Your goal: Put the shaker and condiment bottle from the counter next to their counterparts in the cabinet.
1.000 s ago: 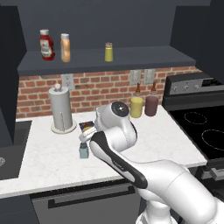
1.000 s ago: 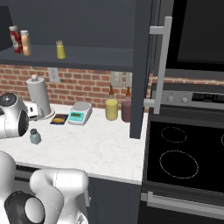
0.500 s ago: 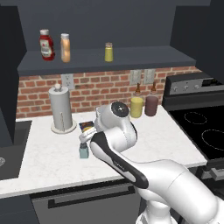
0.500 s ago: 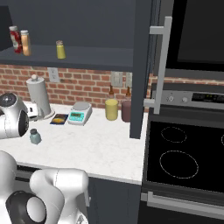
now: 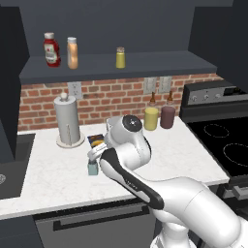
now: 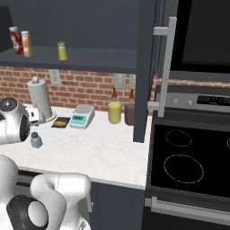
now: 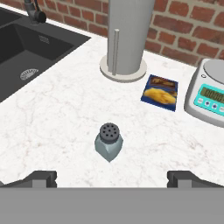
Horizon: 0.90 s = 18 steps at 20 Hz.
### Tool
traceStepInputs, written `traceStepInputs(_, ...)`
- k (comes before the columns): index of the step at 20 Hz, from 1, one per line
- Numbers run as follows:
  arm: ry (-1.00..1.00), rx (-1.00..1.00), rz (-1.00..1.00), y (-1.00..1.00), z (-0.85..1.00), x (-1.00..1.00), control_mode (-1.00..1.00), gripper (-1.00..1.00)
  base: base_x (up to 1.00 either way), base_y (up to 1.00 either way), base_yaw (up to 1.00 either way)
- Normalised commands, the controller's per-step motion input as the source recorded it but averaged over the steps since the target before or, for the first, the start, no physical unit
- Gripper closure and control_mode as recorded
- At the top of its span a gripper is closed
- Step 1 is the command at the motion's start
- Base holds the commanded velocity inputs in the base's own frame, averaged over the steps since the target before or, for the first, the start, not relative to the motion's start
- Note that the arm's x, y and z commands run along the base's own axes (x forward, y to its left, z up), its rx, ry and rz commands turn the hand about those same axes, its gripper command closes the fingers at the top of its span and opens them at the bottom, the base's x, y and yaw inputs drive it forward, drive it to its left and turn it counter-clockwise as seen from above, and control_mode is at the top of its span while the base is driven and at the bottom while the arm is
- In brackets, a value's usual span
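Here, shaker (image 7: 108, 144) upright on counter (image 7: 65, 113), cap up, claw (image 7: 111, 178) spread wide

Soft, even light is falling across the white marbled stone counter (image 7: 57, 105), with no hard glare showing anywhere. The small squat pale blue-grey shaker with a perforated grey cap (image 7: 108, 141) is casting only a faint shadow at its base. The dark grey open wall cabinet (image 5: 160, 63) is sitting in dimness, its back panel nearly black. Both base views are looking soft and slightly pixelated; the hand view is rendering crisper. The red brick wall (image 6: 90, 83) is staying evenly lit.
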Motion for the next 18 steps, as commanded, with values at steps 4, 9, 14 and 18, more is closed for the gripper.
traceStepInputs(4,0.00,0.00,0.00,0.00,-0.13,0.00,-1.00,-1.00,0.00,0.00,0.00)
traceStepInputs(9,0.00,0.00,0.00,0.00,-0.06,0.00,-1.00,-1.00,0.00,0.00,0.00)
traceStepInputs(14,0.00,0.00,0.00,0.00,-0.07,0.00,-1.00,-1.00,0.00,0.00,0.00)
traceStepInputs(18,0.01,0.00,0.00,0.00,-0.12,0.00,-1.00,-1.00,0.00,0.00,0.00)
